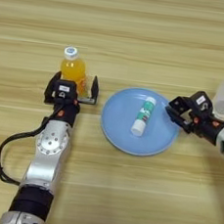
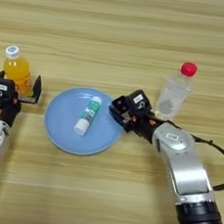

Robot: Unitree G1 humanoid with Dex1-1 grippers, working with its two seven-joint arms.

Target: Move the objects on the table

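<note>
Nearest the bottom of the frame are the two arms, silver metal with black joints: the left one rises from the lower left, the right one from the lower right.

In the middle band, the left gripper (image 1: 73, 91) sits at centre left with its two black fingers spread wide on either side of an orange bottle (image 1: 73, 70). The bottle stands upright between them, at or just past the fingertips, and I cannot tell whether either finger touches it. It is smooth clear plastic holding orange liquid, with a white cap.

At the centre lies a round blue plate (image 1: 117, 129), smooth and shallow. On it rests a white tube (image 1: 143, 116) with a green label, lying flat, its long axis running from lower left to upper right. The right gripper (image 2: 118, 110) is at the plate's right rim, pointing left toward the tube; whether its fingers are apart or together I cannot tell. The tube lies just left of it, so the right arm is plainly the nearer one, and a grasp would likely have to close across the tube's slanted axis.

Further back, at the right, a clear bottle (image 2: 172, 94) with a red cap stands upright just behind the right gripper. Beneath it all runs the table (image 1: 123, 26), light wood with horizontal grain.
</note>
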